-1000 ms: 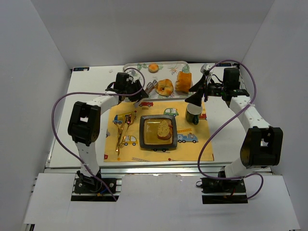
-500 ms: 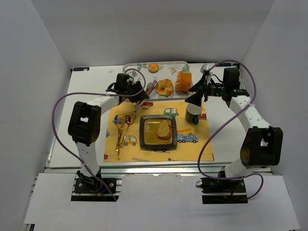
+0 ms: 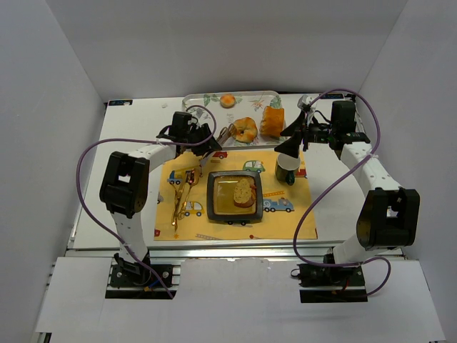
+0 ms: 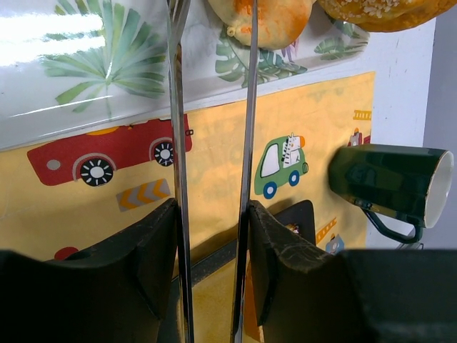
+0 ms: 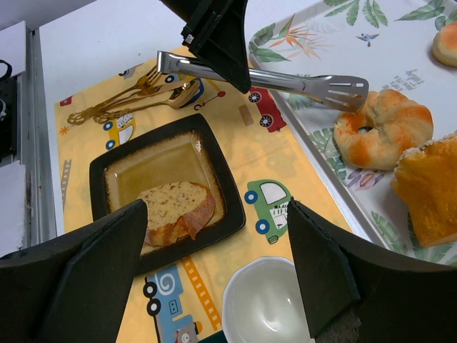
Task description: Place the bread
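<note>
A slice of bread (image 3: 244, 191) lies on the dark square plate (image 3: 213, 199) on the yellow car placemat; it also shows in the right wrist view (image 5: 175, 211). My left gripper (image 3: 202, 140) is shut on metal tongs (image 3: 223, 132), whose arms (image 4: 176, 143) stay apart and empty. Their tips reach the tray (image 3: 203, 101) beside a twisted bun (image 3: 245, 129). The bun (image 4: 260, 18) lies just past the tips in the left wrist view. An orange bread chunk (image 3: 272, 121) and a small roll (image 3: 228, 101) also lie on the tray. My right gripper (image 3: 293, 143) is open and empty above the green mug (image 3: 288, 170).
Gold cutlery (image 3: 180, 196) lies on the placemat left of the plate. The mug (image 5: 268, 307) stands right of the plate (image 5: 121, 171), under my right fingers. The tray runs along the back of the placemat. White walls enclose the table.
My left gripper has shifted slightly with the tongs, their tips edging closer to the twisted bun. The right arm has not moved.
</note>
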Robot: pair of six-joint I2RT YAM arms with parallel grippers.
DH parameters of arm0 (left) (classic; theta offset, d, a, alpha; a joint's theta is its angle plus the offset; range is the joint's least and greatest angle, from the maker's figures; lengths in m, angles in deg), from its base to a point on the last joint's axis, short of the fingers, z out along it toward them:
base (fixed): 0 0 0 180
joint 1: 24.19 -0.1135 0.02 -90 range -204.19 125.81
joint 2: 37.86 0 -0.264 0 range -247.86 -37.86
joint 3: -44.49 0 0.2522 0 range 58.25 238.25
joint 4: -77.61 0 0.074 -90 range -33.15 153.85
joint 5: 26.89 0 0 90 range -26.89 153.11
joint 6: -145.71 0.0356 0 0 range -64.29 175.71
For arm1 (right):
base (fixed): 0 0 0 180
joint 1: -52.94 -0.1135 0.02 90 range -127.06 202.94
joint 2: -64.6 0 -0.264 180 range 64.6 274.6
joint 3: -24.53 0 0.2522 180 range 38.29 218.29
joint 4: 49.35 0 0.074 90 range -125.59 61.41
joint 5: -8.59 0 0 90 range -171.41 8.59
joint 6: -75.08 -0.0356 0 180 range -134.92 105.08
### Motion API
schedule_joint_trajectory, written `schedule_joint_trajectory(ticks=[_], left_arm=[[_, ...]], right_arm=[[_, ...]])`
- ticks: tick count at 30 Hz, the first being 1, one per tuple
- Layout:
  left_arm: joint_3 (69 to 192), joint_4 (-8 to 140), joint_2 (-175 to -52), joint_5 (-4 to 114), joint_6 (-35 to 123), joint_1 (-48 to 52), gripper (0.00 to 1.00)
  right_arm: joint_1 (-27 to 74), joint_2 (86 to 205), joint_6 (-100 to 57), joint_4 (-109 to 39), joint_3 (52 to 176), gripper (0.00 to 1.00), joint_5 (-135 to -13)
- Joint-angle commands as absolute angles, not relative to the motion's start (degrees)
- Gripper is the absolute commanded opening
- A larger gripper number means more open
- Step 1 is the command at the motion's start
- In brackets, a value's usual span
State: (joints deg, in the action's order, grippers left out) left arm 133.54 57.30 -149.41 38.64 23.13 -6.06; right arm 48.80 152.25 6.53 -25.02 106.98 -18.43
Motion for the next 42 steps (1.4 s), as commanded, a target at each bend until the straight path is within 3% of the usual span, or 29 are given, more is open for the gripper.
schedule_joint_trajectory(ticks=[1, 7, 15, 16, 17, 28, 42], left_arm=[[134.54, 58.49, -146.31, 37.8, 23.1, -5.82, 0.51], [136.29, 57.52, -148.51, 37.97, 23.01, -5.82, 0.45], [134.81, 59.35, -146.68, 37.18, 22.49, -5.82, 0.08], [134.63, 59.36, -146.67, 37.18, 22.48, -5.82, 0.08], [134.45, 60.06, -146.14, 37.44, 22.4, -5.82, 0.0], [128.66, 57.44, -128.16, 40.78, 21.34, -5.91, 0.0], [104.93, 37.76, -92.03, 40.43, 6.23, 0.58, 0.0]], right_arm=[[48.63, 150.29, 6.96, -25.75, 107.38, 0.83, -17.78], [48.72, 150.03, 6.96, -25.92, 107.29, 0.83, -17.78], [48.72, 149.32, 7.23, -25.93, 106.85, 0.83, -17.78], [48.72, 149.32, 7.23, -25.92, 106.85, 0.83, -17.78], [48.72, 149.24, 7.31, -25.92, 106.85, 0.84, -17.69], [48.72, 148.45, 8.45, -25.31, 106.5, 0.83, -17.6], [48.72, 149.41, 9.16, -24.61, 106.93, 0.83, -17.25]])
